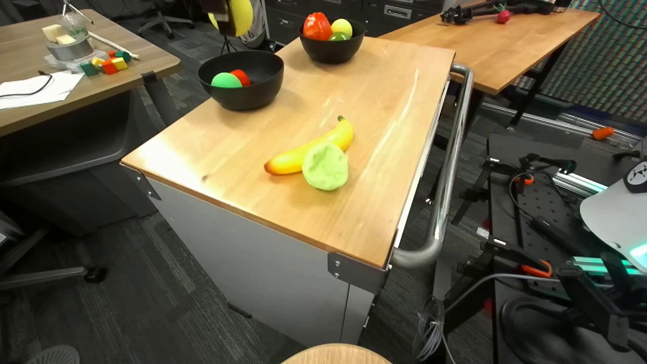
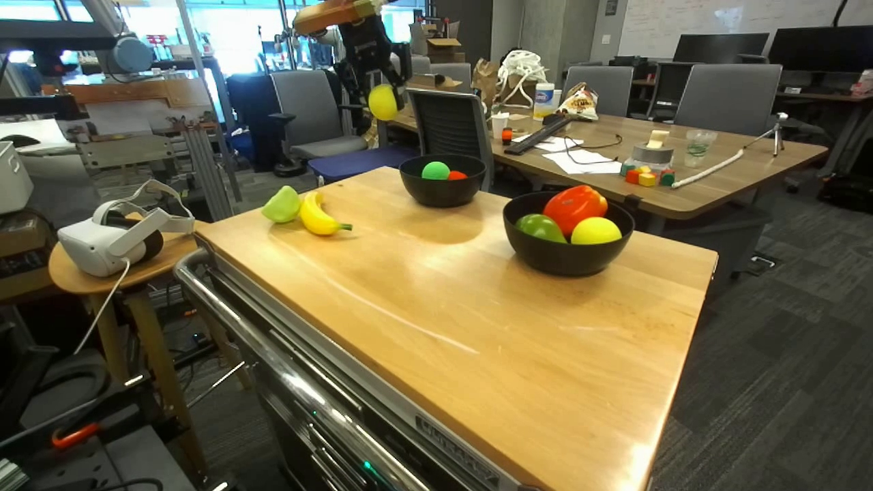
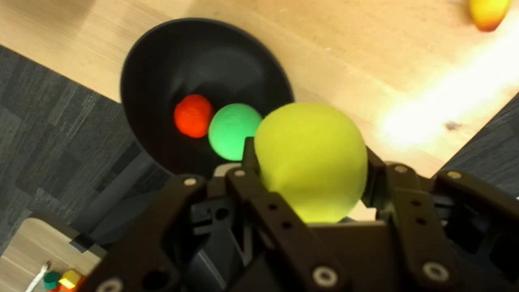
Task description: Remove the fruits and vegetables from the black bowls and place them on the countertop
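Pincer [image 3: 312,163] clasps yellow ball [image 3: 311,159] | red pepper [image 2: 575,210]: both exterior views only

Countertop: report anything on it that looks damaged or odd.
The pale green lump beside the banana looks odd: its visible face appears dented and wrinkled in an exterior view. I cannot tell whether it is damaged.

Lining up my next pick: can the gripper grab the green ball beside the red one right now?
Probably not yet: the gripper holds a yellow ball, which likely needs setting down first. Otherwise, nothing lies on the green ball in its black bowl.
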### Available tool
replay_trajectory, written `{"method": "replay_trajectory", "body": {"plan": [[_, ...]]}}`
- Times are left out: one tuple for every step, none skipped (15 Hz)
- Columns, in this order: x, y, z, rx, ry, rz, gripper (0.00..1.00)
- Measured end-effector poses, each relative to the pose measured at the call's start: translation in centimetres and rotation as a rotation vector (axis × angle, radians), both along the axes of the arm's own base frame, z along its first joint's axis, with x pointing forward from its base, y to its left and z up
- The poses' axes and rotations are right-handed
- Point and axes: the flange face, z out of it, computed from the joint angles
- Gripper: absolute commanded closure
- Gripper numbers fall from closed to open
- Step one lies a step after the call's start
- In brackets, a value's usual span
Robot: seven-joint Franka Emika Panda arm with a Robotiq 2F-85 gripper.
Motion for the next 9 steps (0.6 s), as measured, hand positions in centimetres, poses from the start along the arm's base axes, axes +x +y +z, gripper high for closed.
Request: {"method": "replay_trajectory", "body": {"plan": [[-1.0, 1.1, -1.3, -0.003, 0.024, 0.02, 0.72], [-2.0, 2.1, -2.6, -0.006, 0.049, 0.038, 0.72], [-3.0, 2.9, -3.9, -0.009, 0.071, 0.054, 0.72], [-3.9, 3.7, -5.1, -0.016, 0.093, 0.068, 0.72], [-4.8, 4.3, -6.3, -0.024, 0.109, 0.084, 0.72], [-5.6, 4.7, -7.3, -0.043, 0.119, 0.101, 0.72], [-6.4, 5.0, -8.2, -0.064, 0.118, 0.119, 0.72], [-7.0, 5.3, -9.0, -0.084, 0.115, 0.139, 0.72], [-7.6, 5.5, -9.8, -0.101, 0.112, 0.156, 0.72]]}}
